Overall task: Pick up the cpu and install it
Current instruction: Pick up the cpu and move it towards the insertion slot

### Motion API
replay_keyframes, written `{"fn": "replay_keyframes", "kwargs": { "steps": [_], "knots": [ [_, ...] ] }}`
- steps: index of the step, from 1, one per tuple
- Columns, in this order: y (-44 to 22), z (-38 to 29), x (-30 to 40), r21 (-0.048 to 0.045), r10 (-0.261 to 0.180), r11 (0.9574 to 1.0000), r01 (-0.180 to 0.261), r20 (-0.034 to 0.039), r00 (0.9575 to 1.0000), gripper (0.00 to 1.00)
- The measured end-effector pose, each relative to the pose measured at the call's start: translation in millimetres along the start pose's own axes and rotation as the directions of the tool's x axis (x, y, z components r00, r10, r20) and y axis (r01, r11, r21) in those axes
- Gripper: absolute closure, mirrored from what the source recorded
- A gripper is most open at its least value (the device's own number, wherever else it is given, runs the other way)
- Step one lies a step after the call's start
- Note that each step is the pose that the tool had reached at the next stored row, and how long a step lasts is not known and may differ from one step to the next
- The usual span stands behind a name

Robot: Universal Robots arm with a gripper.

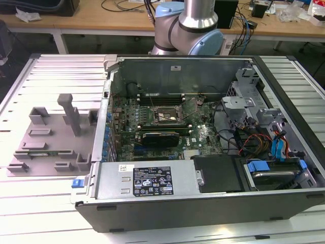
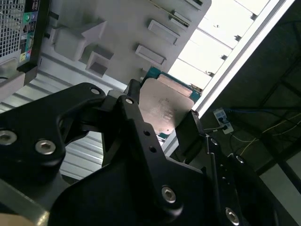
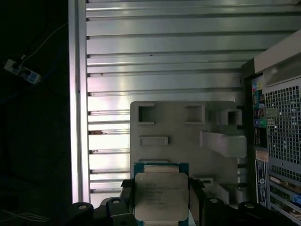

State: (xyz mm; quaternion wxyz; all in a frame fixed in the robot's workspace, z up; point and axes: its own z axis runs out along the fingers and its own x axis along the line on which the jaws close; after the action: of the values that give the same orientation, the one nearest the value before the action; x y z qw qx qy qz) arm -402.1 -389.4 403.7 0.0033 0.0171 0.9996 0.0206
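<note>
Cpu pinched in the end effector over the grey fixture plate
Thin, light and stiff, with contacts underneath that are likely fragile, so I judge its bare side edges the safe hold; the fingers are drawn in just to its width and clamp two opposite edges, metal lid towards both wrist views, above the slatted table beside the computer case, not in the socket
</note>
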Motion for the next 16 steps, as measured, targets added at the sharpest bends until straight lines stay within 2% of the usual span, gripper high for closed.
{"fn": "replay_keyframes", "kwargs": {
  "steps": [7, 12, 16],
  "knots": [
    [0.5, -12.0, -0.1, 0.0001, 0.000, 1.0000, 0.000, -0.0001, 1.0000, 0.45],
    [0.7, -13.3, -0.3, 0.0001, 0.000, 1.0000, 0.000, -0.0001, 1.0000, 0.45],
    [1.0, -13.1, -10.9, 0.0001, 0.000, 1.0000, 0.000, -0.0010, 1.0000, 0.45]
  ]
}}
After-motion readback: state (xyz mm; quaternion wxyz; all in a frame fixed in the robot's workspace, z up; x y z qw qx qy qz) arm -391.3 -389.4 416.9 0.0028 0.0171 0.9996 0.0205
